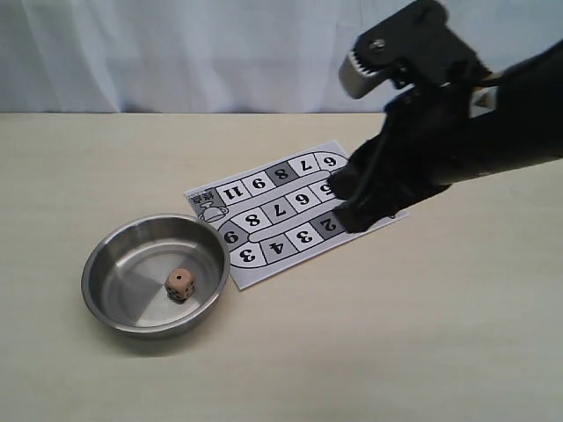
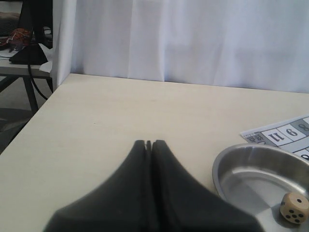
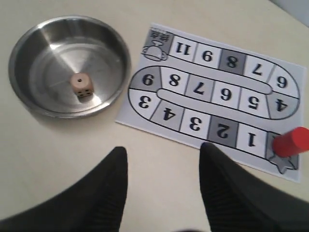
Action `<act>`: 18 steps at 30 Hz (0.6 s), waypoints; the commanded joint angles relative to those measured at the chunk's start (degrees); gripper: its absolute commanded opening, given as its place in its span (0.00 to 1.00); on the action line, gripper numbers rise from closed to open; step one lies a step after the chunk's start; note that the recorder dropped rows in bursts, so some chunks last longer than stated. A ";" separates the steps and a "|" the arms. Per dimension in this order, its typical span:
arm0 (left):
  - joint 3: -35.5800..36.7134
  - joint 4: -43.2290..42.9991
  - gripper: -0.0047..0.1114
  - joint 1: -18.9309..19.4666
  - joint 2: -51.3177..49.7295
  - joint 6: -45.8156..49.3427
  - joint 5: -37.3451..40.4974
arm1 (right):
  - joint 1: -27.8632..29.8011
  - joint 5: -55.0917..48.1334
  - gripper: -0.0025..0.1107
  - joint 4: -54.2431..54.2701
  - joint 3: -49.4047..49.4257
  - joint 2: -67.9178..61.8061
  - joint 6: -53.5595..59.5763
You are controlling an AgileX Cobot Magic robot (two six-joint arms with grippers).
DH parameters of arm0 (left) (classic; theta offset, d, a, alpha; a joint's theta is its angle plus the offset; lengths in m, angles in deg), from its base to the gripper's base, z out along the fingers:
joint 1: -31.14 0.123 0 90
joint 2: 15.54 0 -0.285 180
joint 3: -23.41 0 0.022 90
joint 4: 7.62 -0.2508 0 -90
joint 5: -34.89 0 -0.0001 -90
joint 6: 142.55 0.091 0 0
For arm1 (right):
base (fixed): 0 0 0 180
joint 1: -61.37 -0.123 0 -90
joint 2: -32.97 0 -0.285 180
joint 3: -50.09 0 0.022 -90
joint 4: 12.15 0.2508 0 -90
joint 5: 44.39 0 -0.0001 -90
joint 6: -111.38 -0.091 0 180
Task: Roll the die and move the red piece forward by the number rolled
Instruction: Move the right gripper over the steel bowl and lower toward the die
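Observation:
The tan die (image 1: 179,285) (image 3: 80,86) (image 2: 294,208) lies in the steel bowl (image 1: 132,264) (image 3: 53,58) (image 2: 241,174), and its top face seems to show one pip. The red piece (image 3: 292,142) stands upright on the star square beside square 1 of the paper game board (image 3: 212,92) (image 1: 281,207). In the exterior view my right arm hides it. My right gripper (image 3: 161,147) (image 1: 339,204) hangs open and empty over the board's edge near square 2, apart from the piece. My left gripper (image 2: 148,142) is shut and empty above bare table beside the bowl.
A white curtain (image 1: 176,53) backs the table. The table's side edge (image 2: 34,116) shows in the left wrist view, with other furniture beyond it. My right arm (image 1: 457,132) covers the board's right end.

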 commanded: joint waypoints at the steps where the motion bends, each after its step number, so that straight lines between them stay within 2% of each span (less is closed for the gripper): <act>1: -0.30 -0.04 0.04 -0.01 0.06 0.01 -0.64 | -4.91 0.01 0.42 0.28 -4.69 -6.39 0.55; 8: -0.30 -0.04 0.04 -0.01 0.06 0.01 -0.64 | -8.97 -3.44 0.42 0.46 -14.47 -18.23 -1.46; 13: -0.30 -0.04 0.04 -0.01 0.06 0.01 -0.64 | -11.63 -3.81 0.54 0.72 -20.27 -25.47 -1.46; 18: -0.30 -0.04 0.04 -0.01 0.06 0.01 -0.64 | -14.13 -2.77 0.54 0.72 -23.28 -31.35 -1.04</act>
